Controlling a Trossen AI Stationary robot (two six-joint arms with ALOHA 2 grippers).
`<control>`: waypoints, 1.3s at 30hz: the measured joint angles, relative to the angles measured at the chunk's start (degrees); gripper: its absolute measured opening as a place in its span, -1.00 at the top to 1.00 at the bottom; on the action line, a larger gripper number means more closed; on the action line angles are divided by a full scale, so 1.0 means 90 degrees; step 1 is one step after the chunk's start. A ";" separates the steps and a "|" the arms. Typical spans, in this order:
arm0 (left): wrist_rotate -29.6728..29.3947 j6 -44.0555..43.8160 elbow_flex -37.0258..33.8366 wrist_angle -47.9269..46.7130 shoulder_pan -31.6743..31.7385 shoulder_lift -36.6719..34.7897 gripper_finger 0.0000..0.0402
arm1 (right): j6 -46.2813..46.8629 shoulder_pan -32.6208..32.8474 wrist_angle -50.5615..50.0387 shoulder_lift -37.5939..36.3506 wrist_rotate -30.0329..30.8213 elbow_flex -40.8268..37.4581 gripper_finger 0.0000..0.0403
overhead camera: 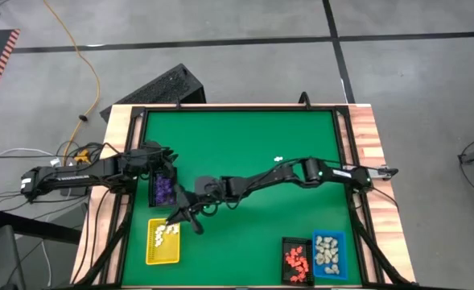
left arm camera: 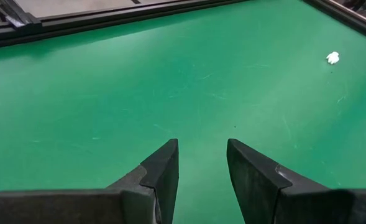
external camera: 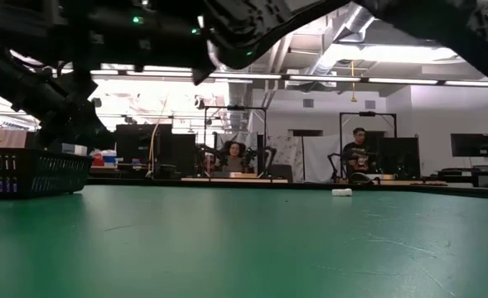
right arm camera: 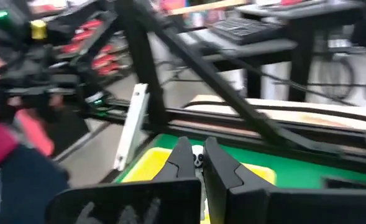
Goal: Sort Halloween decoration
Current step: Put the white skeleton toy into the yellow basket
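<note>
My right gripper (overhead camera: pixel 175 219) hangs over the near-left yellow tray (overhead camera: pixel 162 251), which holds several white figurines (overhead camera: pixel 166 234). It is shut on one white figurine (right arm camera: pixel 197 158). My left gripper (left arm camera: pixel 201 163) is open and empty, above the mat by the black tray of purple figurines (overhead camera: pixel 164 189). In the high view it is at the tray's far edge (overhead camera: pixel 170 156). One white figurine (overhead camera: pixel 278 159) lies alone on the green mat. It also shows in the left wrist view (left arm camera: pixel 333 58) and in the low view (external camera: pixel 341 192). My right gripper pinches the white figurine (right arm camera: pixel 197 160) between its two fingertips. The figurine is lifted clear, above the yellow tray (right arm camera: pixel 151 163).
A black tray of orange-red figurines (overhead camera: pixel 297 259) and a blue tray of cream ones (overhead camera: pixel 327 251) stand at the near right. The mat has a raised black frame (overhead camera: pixel 237 108). Bare green mat lies in the middle and far part. People sit in the room beyond the table.
</note>
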 joint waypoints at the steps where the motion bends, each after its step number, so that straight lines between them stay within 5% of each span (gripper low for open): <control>1: 0.0001 0.0000 0.0000 0.0001 0.0000 0.0001 0.37 | 0.0004 0.0014 -0.0031 0.0110 -0.0197 0.0162 0.92; 12: 0.0006 -0.0046 0.0000 0.0001 0.0000 0.0001 0.37 | 0.0011 0.0077 -0.0234 0.1162 -0.1229 0.1599 0.91; 27: -0.0008 -0.0027 0.0000 0.0003 0.0000 -0.0001 0.37 | -0.0486 0.0076 -0.0660 0.1152 -0.0503 0.1614 0.78; 39: -0.0013 -0.0024 0.0000 0.0003 0.0000 -0.0001 0.37 | -0.0454 0.0071 -0.0686 0.1152 -0.0333 0.1614 0.40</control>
